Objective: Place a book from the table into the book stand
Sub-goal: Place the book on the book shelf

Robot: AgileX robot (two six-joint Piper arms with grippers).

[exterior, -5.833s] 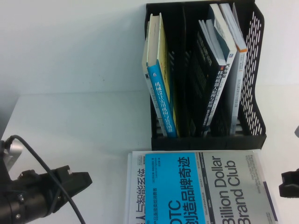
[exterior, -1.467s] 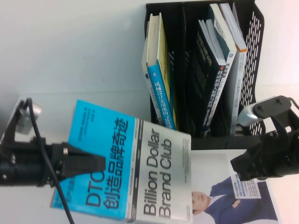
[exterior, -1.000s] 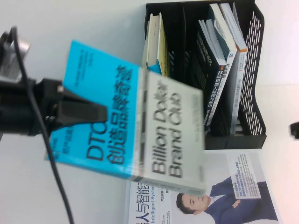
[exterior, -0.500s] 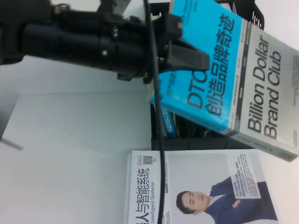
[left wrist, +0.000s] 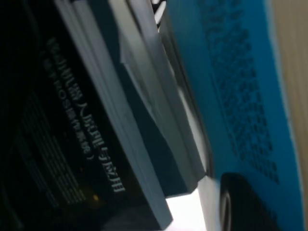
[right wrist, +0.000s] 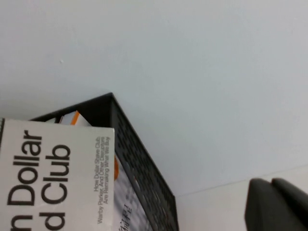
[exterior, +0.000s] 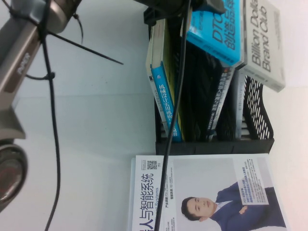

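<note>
My left gripper (exterior: 204, 6) is shut on the blue-and-white "Billion Dollar Club" book (exterior: 240, 33) and holds it tilted in the air over the top of the black book stand (exterior: 260, 120), above its middle and right slots. In the left wrist view one dark finger (left wrist: 248, 204) presses on the blue cover (left wrist: 240, 96), with the stand's books beside it. The right wrist view shows the book's white half (right wrist: 53, 178) over the stand's corner (right wrist: 139, 159). My right gripper (right wrist: 279, 204) is shut and empty, off to the stand's right, out of the high view.
The white-cover book with the man in a blue suit (exterior: 211, 192) lies on the white table (exterior: 82, 168) in front of the stand. The yellow book with a blue spine (exterior: 166, 96) and several dark books fill the stand. My left arm (exterior: 24, 72) and its cable (exterior: 173, 120) cross the view.
My left gripper has carried the book off the table, up and back, to over the stand's top. The right arm has drawn away out of the high view.
</note>
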